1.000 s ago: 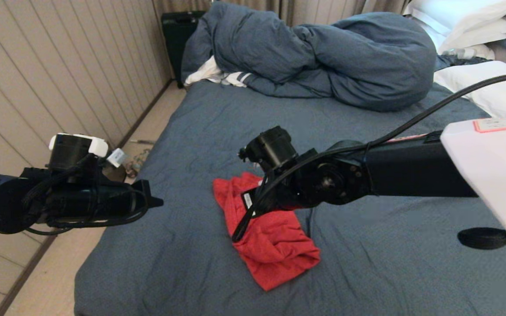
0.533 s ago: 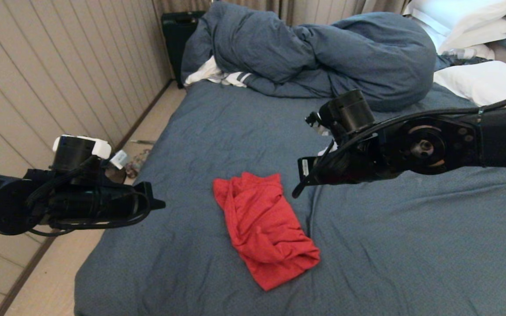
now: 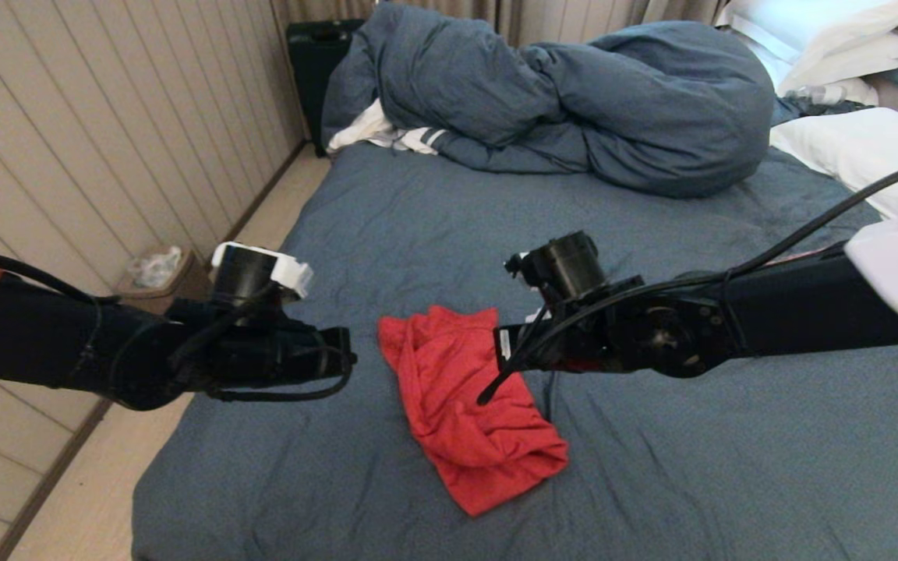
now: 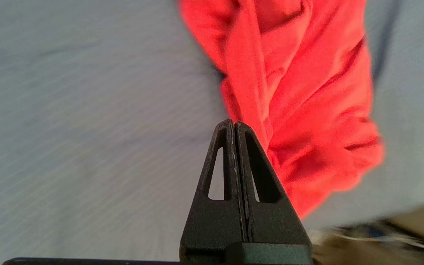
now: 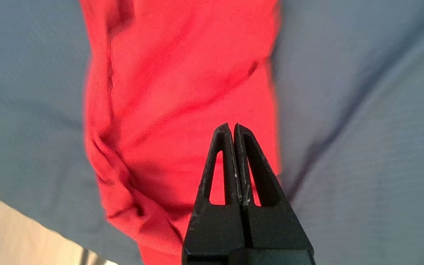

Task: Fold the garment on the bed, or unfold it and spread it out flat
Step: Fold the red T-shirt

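Observation:
The garment [image 3: 464, 405] is a red T-shirt lying crumpled in a long bundle on the bed [image 3: 691, 483], plain red side up. My left gripper [image 3: 348, 360] hovers just left of its far end, shut and empty; in the left wrist view its tips [image 4: 233, 123] stand beside the garment's [image 4: 300, 92] edge. My right gripper [image 3: 488, 393] hangs above the bundle's right side, shut with nothing in it. In the right wrist view the shut tips [image 5: 233, 126] point at the red cloth [image 5: 182, 92] near its edge.
A bunched blue-grey duvet [image 3: 574, 101] fills the far end of the bed, with a white striped cloth [image 3: 387, 132] under it and white pillows [image 3: 862, 148] at the far right. A panelled wall, a floor strip and a small bin [image 3: 157, 269] lie left.
My left arm has moved right, up to the garment. My right arm swung up and away to the right, then came back down over the garment's right side. The garment has not moved.

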Controlling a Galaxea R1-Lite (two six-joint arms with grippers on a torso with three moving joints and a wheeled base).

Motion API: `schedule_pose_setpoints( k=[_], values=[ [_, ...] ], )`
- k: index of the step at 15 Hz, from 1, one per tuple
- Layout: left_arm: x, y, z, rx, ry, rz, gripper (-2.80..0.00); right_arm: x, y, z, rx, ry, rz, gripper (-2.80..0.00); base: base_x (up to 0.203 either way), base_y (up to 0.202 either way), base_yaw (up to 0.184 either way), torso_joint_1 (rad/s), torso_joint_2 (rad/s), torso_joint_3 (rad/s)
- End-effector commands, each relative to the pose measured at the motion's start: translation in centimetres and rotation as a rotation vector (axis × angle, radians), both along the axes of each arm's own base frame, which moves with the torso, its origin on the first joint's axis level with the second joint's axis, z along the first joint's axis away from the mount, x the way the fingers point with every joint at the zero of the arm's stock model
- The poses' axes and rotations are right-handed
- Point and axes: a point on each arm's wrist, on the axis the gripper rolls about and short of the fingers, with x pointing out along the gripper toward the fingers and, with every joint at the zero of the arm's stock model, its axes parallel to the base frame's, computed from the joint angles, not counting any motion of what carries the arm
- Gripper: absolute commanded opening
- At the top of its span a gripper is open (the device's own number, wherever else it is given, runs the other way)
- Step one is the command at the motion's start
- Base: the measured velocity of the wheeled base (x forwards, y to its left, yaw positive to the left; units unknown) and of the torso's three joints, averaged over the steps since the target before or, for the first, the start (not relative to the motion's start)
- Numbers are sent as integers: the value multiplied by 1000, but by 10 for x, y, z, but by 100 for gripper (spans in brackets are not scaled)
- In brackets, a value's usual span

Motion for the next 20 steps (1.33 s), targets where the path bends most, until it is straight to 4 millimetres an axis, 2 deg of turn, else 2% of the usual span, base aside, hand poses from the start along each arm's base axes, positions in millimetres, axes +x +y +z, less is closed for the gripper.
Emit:
schedule_pose_setpoints(
  k=[1,2,3,4,7,11,17,20],
  values=[
    [0,-34,-26,80,5,-22,-280,8,16,-37,-45,64,18,-280,0,0,0,0,0,0],
    [-1,-47,-29,99,-40,-35,-280,11,20,-46,-48,70,20,-280,0,0,0,0,0,0],
    [0,-51,-29,108,-66,-36,-280,12,23,-50,-46,70,23,-280,0,0,0,0,0,0],
    [4,-56,-23,91,-115,-29,-280,12,29,-64,-64,94,32,-280,0,0,0,0,0,0],
    [11,-51,-15,75,-138,2,-280,4,48,-93,-99,133,78,-280,0,0,0,0,0,0],
    [19,-39,-4,61,-164,41,-280,-16,52,-107,-130,164,116,-280,0,0,0,0,0,0],
    [23,-41,-5,58,-168,42,-280,-70,45,-114,-139,160,197,-280,0,0,0,0,0,0],
    [25,-42,-7,59,-165,40,-280,-83,43,-110,-117,131,219,-280,0,0,0,0,0,0]
  ],
)
